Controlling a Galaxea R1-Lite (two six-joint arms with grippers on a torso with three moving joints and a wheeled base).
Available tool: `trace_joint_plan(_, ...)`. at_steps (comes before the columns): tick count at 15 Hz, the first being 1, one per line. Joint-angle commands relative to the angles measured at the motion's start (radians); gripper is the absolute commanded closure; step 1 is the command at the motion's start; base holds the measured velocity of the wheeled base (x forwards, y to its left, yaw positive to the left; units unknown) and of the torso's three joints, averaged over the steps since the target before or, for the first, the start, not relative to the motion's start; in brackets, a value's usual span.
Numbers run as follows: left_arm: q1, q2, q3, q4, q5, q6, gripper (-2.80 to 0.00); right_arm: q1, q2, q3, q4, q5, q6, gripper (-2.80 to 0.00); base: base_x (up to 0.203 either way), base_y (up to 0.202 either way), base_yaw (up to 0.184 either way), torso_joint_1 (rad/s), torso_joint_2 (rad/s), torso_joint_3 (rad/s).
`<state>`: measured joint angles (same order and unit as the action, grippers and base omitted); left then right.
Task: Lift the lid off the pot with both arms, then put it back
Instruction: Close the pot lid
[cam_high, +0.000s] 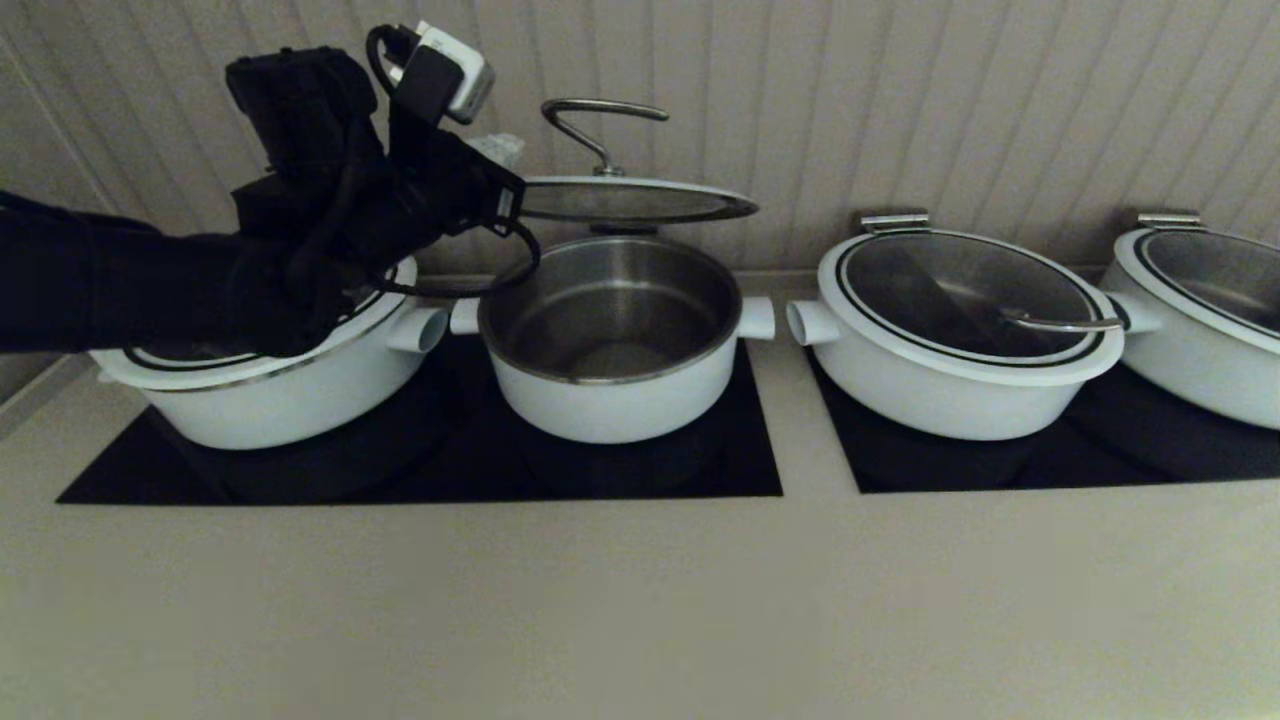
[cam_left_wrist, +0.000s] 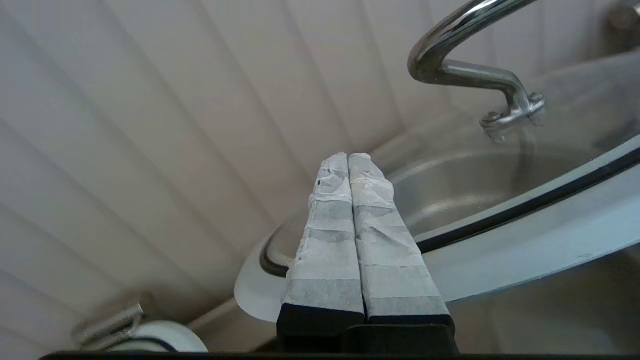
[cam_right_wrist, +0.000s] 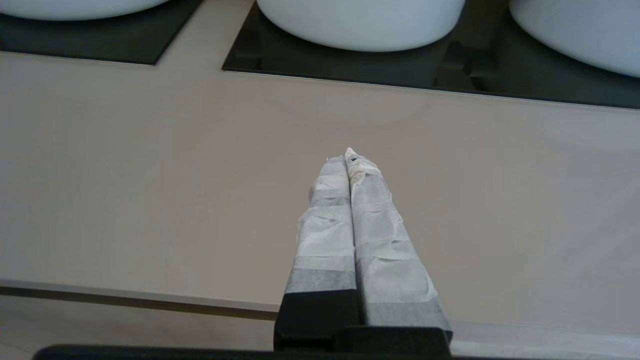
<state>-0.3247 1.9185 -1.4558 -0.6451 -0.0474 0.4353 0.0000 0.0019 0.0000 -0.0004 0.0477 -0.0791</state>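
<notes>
The lid (cam_high: 630, 200) is tilted above the open pot (cam_high: 610, 390), front edge raised, its steel loop handle (cam_high: 600, 125) standing up. In the left wrist view the lid's white rim (cam_left_wrist: 525, 235) and handle (cam_left_wrist: 450, 50) lie just beyond my fingers. My left gripper (cam_high: 503, 150) is at the lid's left edge with its taped fingers pressed together (cam_left_wrist: 348, 157) across the rim. I cannot tell whether they touch it. My right gripper (cam_right_wrist: 348, 155) is shut and empty, low over the beige counter near its front edge, out of the head view.
A lidded white pot (cam_high: 260, 390) stands under my left arm, and two more (cam_high: 950, 350) (cam_high: 1200, 320) stand to the right. All sit on black cooktops (cam_high: 300, 470). A ribbed wall (cam_high: 900, 100) is close behind. The beige counter (cam_high: 640, 600) runs in front.
</notes>
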Motion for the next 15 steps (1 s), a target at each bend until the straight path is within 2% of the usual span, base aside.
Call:
trace_joint_plan(1, -0.004, -0.025, 0.030, -0.005, 0.000, 0.002, 0.00, 0.000, 0.000, 0.000, -0.001, 0.000, -0.001, 0.00, 0.000, 0.000, 0.000, 0.000, 0.00, 0.000)
trace_joint_plan(15, -0.016, -0.102, 0.212, -0.013, -0.002, 0.002, 0.00, 0.000, 0.000, 0.000, 0.000, 0.001, -0.001, 0.00, 0.000, 0.000, 0.000, 0.000, 0.00, 0.000)
